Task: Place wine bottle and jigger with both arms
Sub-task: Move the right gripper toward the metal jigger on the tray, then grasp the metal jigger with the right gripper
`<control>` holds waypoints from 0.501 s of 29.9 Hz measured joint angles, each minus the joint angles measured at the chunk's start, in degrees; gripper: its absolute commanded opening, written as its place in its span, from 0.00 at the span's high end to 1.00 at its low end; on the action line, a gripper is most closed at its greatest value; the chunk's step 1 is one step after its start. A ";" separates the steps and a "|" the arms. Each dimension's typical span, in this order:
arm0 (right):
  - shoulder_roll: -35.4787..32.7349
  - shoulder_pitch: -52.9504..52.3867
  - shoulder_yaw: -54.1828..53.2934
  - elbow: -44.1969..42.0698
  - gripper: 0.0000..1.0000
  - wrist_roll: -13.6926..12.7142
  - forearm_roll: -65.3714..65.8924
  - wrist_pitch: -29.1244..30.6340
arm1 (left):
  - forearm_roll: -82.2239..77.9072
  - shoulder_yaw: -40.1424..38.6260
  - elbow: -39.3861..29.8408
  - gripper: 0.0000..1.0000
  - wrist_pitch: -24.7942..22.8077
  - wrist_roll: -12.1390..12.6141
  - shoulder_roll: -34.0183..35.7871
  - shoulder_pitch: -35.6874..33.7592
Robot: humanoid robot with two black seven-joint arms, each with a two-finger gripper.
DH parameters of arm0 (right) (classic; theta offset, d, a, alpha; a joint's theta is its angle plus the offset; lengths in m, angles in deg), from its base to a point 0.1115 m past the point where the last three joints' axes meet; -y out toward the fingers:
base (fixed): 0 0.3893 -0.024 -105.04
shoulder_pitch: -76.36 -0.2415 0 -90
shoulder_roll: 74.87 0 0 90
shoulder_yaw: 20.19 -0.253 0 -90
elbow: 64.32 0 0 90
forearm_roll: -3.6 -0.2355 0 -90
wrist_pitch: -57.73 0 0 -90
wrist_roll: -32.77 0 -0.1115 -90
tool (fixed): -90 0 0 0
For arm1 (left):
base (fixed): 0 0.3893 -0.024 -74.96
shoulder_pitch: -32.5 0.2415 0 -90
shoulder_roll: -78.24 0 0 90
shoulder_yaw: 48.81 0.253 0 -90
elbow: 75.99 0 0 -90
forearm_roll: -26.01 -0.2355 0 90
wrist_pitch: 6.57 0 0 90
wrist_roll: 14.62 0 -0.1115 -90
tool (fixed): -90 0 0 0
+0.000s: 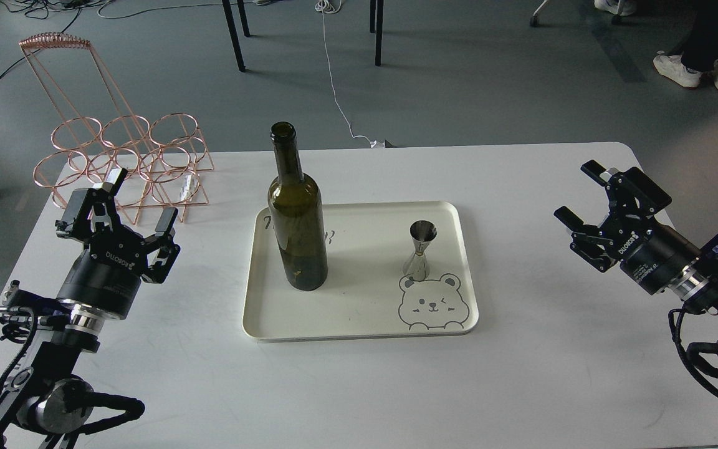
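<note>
The dark olive-green wine bottle [296,218] stands upright on the left half of a cream tray [359,312]. The small steel jigger [421,249] stands upright on the tray's right half, just above a bear drawing. My left gripper [138,206] is open and empty, left of the tray and apart from the bottle. My right gripper [580,193] is open and empty, right of the tray, fingers pointing to the back left, well away from the jigger.
A copper wire bottle rack [119,159] stands at the table's back left, just behind my left gripper. The white table [359,386] ends close behind the tray. Chair legs, cables and a person's feet are on the floor beyond.
</note>
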 measured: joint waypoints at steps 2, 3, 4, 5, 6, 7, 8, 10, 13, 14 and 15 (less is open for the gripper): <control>-0.62 0.00 0.43 2.13 0.02 0.00 10.41 -2.04 | 0.00 0.03 0.00 0.02 -0.01 -0.03 -0.11 -0.03; -0.69 0.06 0.77 2.80 0.02 0.00 15.79 -3.49 | 0.00 0.03 0.00 0.02 -0.01 -0.04 -0.11 -0.04; -0.69 0.15 1.27 3.35 0.02 0.00 22.01 -5.43 | 0.02 0.03 0.00 0.02 -0.03 -0.05 -0.11 -0.04; -0.60 0.17 1.83 3.70 0.02 0.00 28.30 -7.75 | 0.05 0.03 0.00 0.02 -0.08 -0.09 -0.05 -0.04; -0.49 0.17 2.40 3.88 0.02 0.00 33.53 -9.76 | 0.07 0.03 0.00 0.02 -0.13 -0.13 0.03 -0.04; -0.26 0.10 3.42 3.96 0.02 0.00 39.27 -12.68 | 0.08 0.01 0.00 0.02 -0.15 -0.24 0.11 -0.04; 0.24 -0.08 4.63 3.98 0.02 0.00 44.36 -15.69 | 0.09 -0.02 -0.02 0.02 -0.17 -0.46 0.19 -0.04; 1.90 -0.82 6.94 3.89 0.02 0.00 51.79 -20.70 | 0.10 -0.03 -0.12 0.02 -0.18 -0.87 0.24 -0.04; 5.22 -2.33 9.89 2.39 0.02 0.00 62.32 -27.13 | 0.10 -0.05 -0.16 0.02 -0.19 -1.15 0.26 -0.04; 6.45 -2.65 10.42 1.57 0.02 0.00 65.49 -28.78 | 0.10 -0.06 -0.16 0.02 -0.19 -1.17 0.26 -0.04; 7.77 -2.89 10.76 0.72 0.02 0.00 67.94 -30.31 | 0.10 -0.06 -0.16 0.02 -0.19 -1.17 0.26 -0.04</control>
